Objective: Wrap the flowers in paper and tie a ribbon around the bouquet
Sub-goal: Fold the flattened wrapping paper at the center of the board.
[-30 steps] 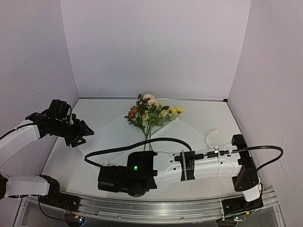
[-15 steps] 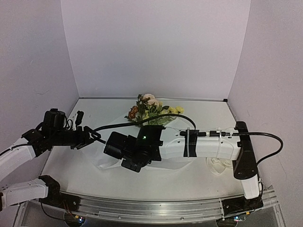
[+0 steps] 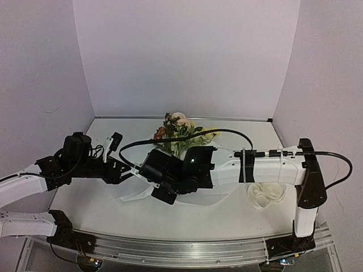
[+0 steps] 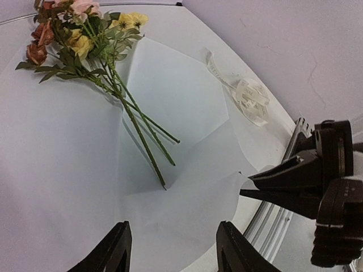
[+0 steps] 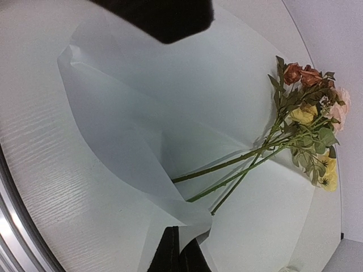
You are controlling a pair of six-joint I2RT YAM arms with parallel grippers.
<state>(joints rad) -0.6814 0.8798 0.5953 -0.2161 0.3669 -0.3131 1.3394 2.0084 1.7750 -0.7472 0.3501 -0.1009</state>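
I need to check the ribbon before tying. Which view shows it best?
The left wrist view: the ribbon lies in full, loosely coiled by the edge of the paper. The top view shows it partly behind the right arm. The right wrist view shows hardly any of it.

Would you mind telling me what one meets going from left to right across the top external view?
left gripper → flowers → ribbon. The right gripper and the paper overlap the flowers across that view, so I leave them out.
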